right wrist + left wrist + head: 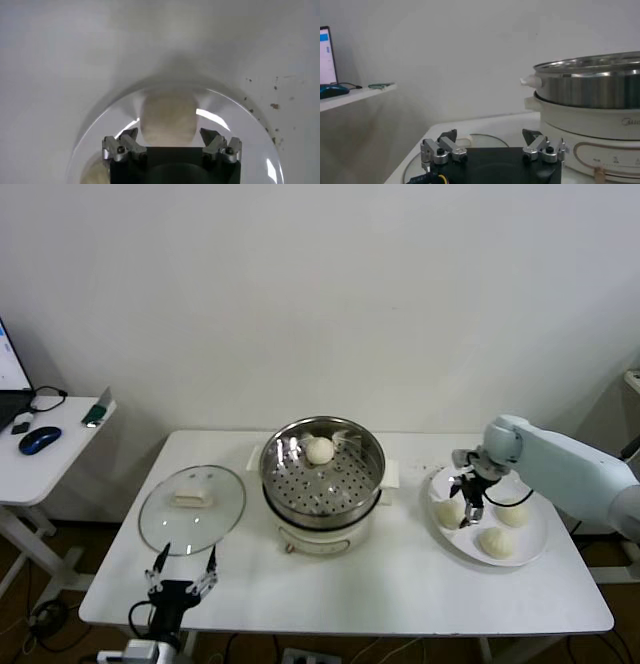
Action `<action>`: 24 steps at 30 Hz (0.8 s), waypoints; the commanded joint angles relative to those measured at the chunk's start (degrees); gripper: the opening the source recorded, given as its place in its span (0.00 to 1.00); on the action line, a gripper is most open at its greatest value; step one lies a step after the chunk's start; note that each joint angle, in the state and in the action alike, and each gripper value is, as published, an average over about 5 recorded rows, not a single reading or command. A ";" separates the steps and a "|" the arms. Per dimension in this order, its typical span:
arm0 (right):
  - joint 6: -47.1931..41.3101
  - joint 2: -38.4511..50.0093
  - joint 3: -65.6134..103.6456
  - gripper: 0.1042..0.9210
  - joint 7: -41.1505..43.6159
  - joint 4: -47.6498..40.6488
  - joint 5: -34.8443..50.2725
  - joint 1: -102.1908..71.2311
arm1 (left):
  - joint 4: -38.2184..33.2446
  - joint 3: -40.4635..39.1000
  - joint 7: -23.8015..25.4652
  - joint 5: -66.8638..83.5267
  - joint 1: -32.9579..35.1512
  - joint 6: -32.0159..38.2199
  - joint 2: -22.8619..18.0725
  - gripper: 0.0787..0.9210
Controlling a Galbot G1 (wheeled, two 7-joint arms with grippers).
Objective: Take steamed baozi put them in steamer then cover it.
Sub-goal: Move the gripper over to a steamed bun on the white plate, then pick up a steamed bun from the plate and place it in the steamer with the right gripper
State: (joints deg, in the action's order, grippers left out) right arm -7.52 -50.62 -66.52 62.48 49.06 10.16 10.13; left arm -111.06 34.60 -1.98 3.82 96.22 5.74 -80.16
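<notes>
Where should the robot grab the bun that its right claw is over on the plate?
Probably around its round middle, coming straight down from above. The baozi sits low on the white plate, and the open right gripper already has a finger either side of it. The left gripper waits near the glass lid.

Second baozi (96, 171) cut off by wrist view's edge.

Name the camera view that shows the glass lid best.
The head view: the whole round glass lid lies flat on the table left of the steamer, its cream handle visible. The left wrist view catches only a sliver of its rim behind the open left gripper. The right wrist view shows none of it.
</notes>
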 commanded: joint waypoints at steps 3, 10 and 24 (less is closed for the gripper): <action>0.36 -1.28 1.36 0.88 0.33 -2.03 -0.50 -1.62 | 0.26 -0.03 0.01 -0.02 0.33 0.23 -0.26 0.88; 0.53 -1.18 1.46 0.79 0.81 -2.21 -0.44 -1.31 | 0.23 0.01 -0.01 0.04 0.89 0.50 -0.42 0.88; 0.23 1.02 -2.42 0.71 0.77 -0.31 7.74 6.44 | -1.08 0.18 0.00 0.21 1.71 0.52 -0.69 0.88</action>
State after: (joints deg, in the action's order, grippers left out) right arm -7.35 -50.25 -66.62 63.14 48.26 12.73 11.63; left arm -111.62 34.80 -2.01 3.94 97.68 6.37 -80.71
